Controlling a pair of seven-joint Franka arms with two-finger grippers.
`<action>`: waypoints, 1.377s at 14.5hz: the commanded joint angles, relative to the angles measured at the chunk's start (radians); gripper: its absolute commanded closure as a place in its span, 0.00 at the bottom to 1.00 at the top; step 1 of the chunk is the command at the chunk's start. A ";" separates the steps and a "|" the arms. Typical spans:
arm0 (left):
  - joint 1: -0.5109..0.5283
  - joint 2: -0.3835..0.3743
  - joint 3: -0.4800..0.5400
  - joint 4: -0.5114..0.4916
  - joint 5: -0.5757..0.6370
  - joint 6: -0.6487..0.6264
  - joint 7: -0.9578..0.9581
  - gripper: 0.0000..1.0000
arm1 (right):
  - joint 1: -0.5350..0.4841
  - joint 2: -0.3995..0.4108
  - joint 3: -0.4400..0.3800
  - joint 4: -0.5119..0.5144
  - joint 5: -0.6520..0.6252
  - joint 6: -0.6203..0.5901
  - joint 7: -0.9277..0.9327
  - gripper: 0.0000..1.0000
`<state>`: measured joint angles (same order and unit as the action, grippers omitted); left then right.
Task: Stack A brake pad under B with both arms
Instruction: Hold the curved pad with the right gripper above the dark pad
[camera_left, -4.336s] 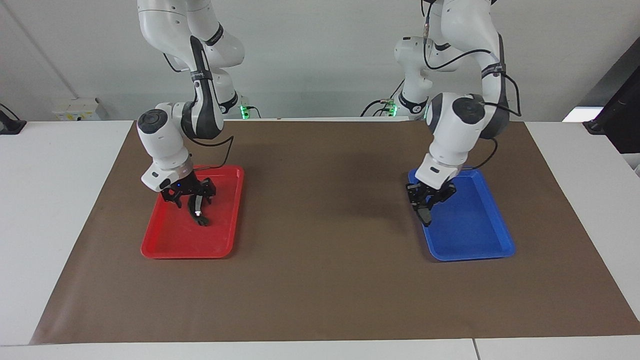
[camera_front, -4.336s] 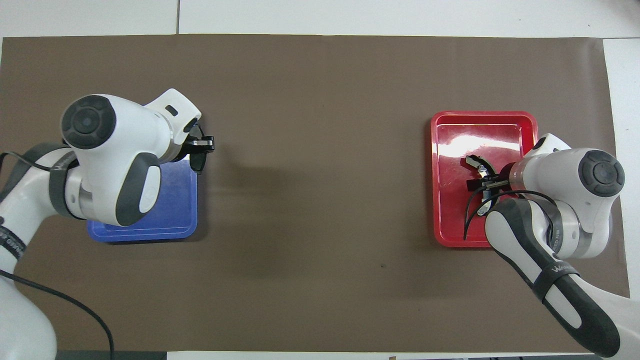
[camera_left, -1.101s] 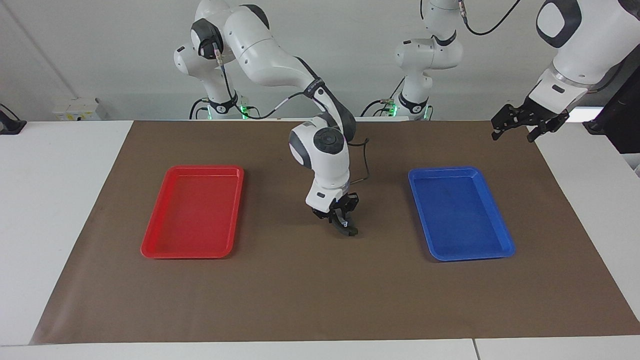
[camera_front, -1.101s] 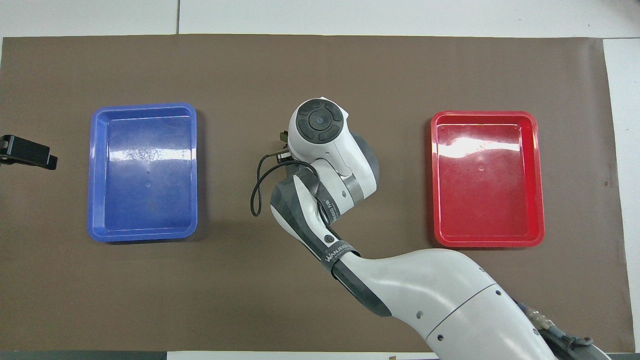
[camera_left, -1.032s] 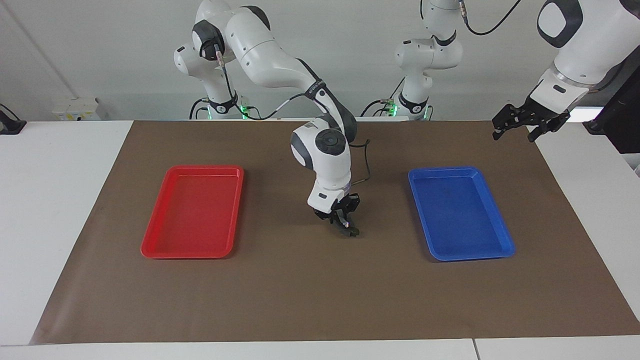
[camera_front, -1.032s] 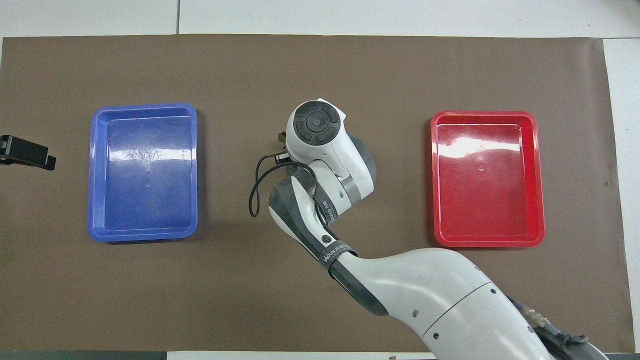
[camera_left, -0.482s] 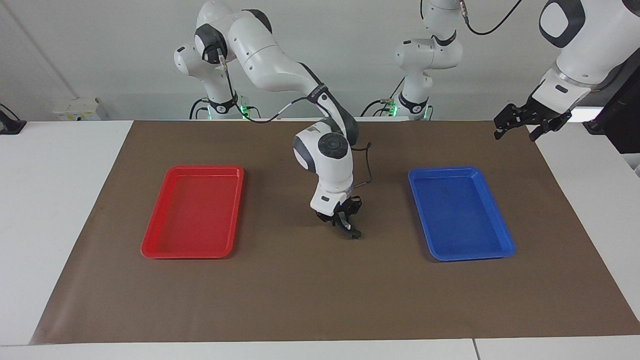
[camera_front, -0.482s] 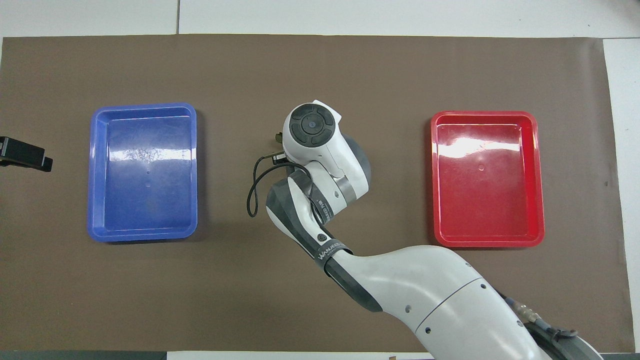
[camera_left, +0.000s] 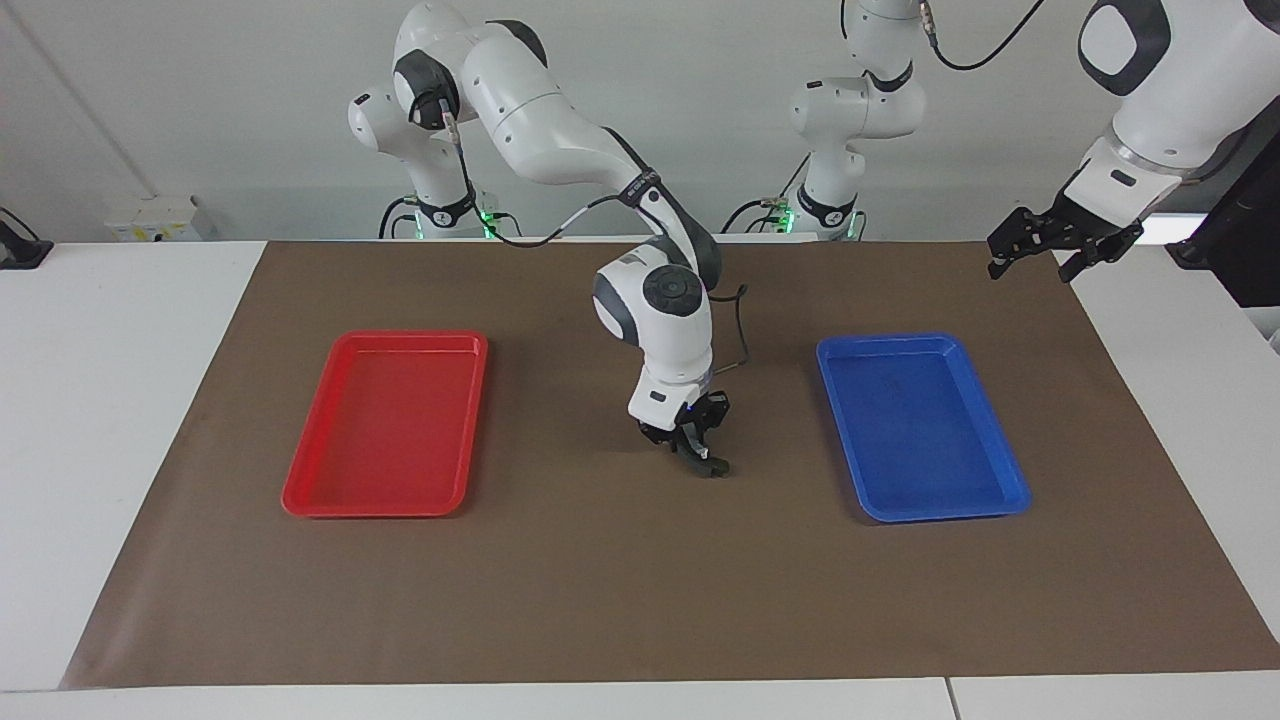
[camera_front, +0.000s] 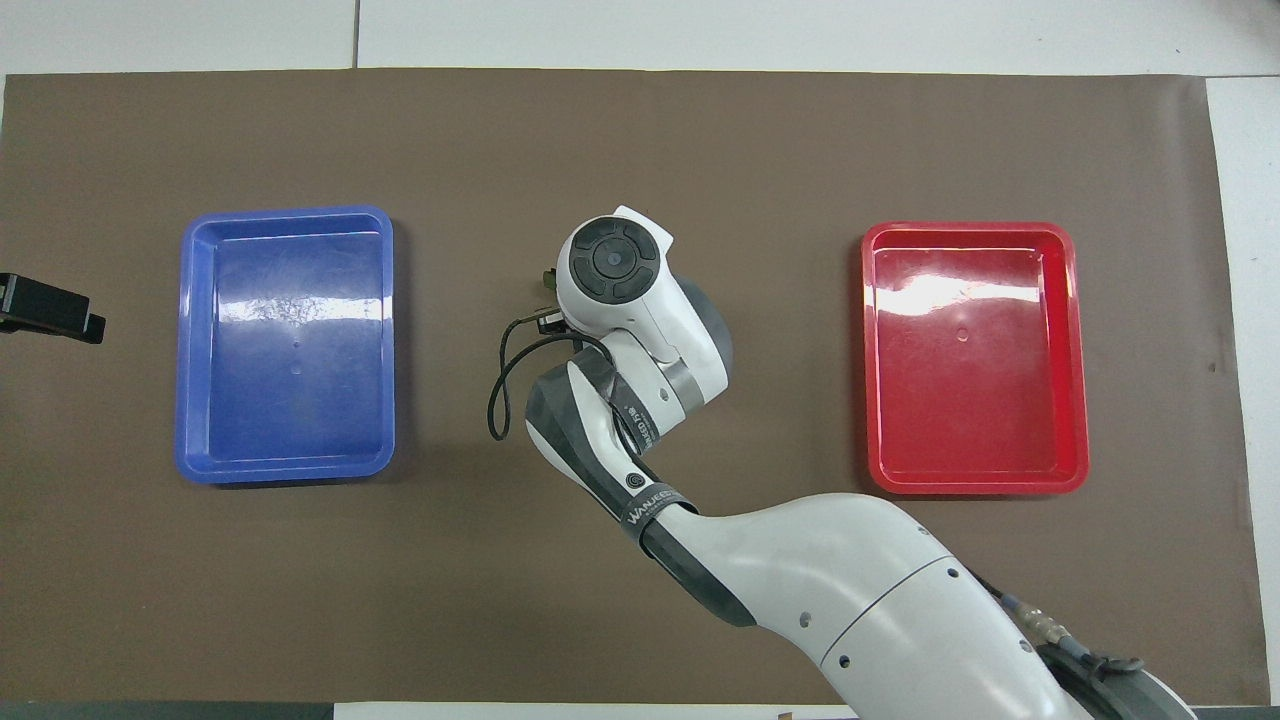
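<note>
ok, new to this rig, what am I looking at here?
Two white robot arms at a table with a brown mat. One picture faces them from across the table; the other looks down from above their end. On the mat lie a red tray and a blue tray. The right gripper, shut, holds a dark curved pad low over the mat's middle, between the trays. The left gripper waits open, raised at its own end of the table. The second pad does not show.
</note>
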<state>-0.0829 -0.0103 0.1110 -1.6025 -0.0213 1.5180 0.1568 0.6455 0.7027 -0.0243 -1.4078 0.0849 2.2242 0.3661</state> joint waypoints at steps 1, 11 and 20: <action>0.008 -0.010 -0.004 0.003 0.011 -0.010 0.007 0.01 | -0.012 0.000 0.000 0.024 -0.017 -0.026 0.017 1.00; 0.008 -0.010 -0.004 0.003 0.011 -0.010 0.007 0.01 | -0.009 -0.002 0.003 0.013 -0.028 0.015 0.017 0.92; 0.008 -0.010 -0.004 0.003 0.011 -0.009 0.007 0.01 | -0.012 -0.038 -0.002 0.009 -0.028 -0.017 0.037 0.00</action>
<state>-0.0829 -0.0103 0.1110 -1.6025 -0.0213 1.5180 0.1568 0.6464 0.7014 -0.0310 -1.3946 0.0749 2.2283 0.3731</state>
